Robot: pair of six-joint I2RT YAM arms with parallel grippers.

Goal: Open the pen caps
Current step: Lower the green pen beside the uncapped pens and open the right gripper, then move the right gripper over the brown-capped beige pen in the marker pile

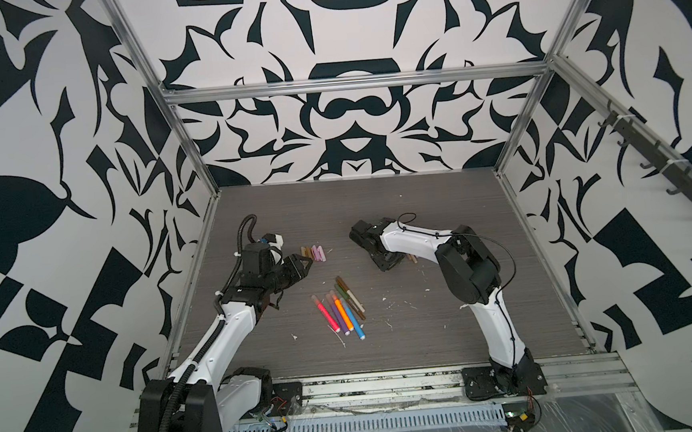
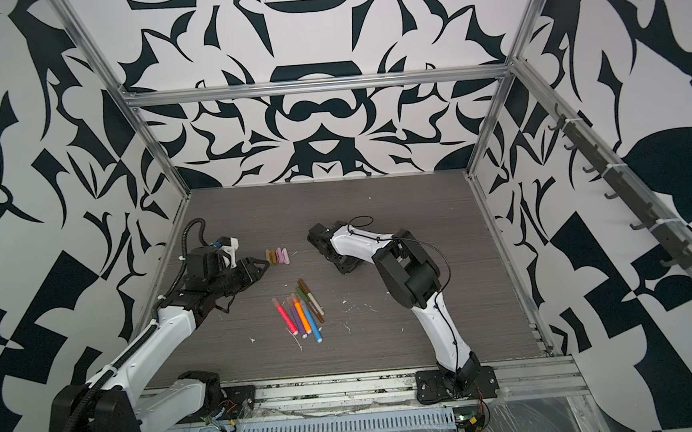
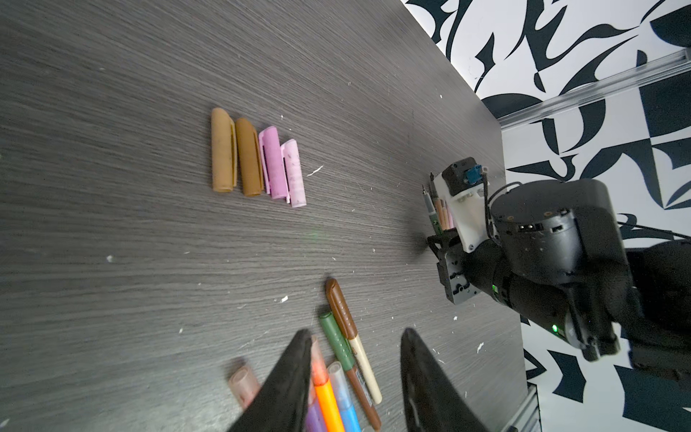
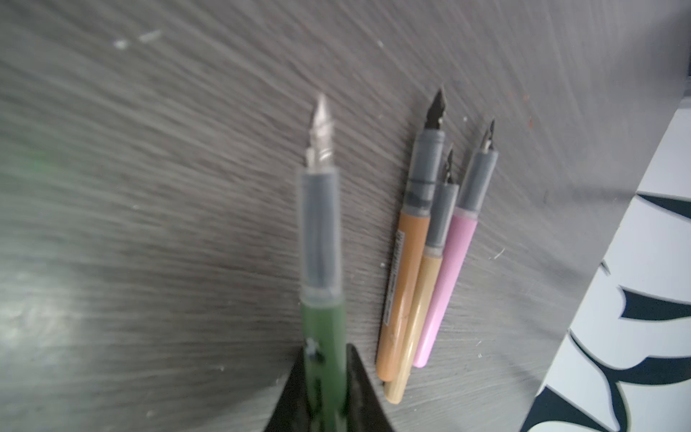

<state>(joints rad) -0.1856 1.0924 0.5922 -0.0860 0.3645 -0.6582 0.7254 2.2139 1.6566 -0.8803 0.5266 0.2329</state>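
1 uncapped olive pen (image 4: pixel 323 321) is being clamped in the right claw (image 4: pixel 325 359); the left claw (image 3: pixel 357 333) is being held apart.

**Blurred and hidden pens on the right**

In the right wrist view the green pen (image 4: pixel 321 239) is smeared with blur. Its rear end is cut off between the fingers of the right gripper (image 4: pixel 325 351), so I can't tell if they grip it. In a top view the uncapped pens (image 1: pixel 412 258) lie mostly hidden under the right arm (image 1: pixel 412 237).
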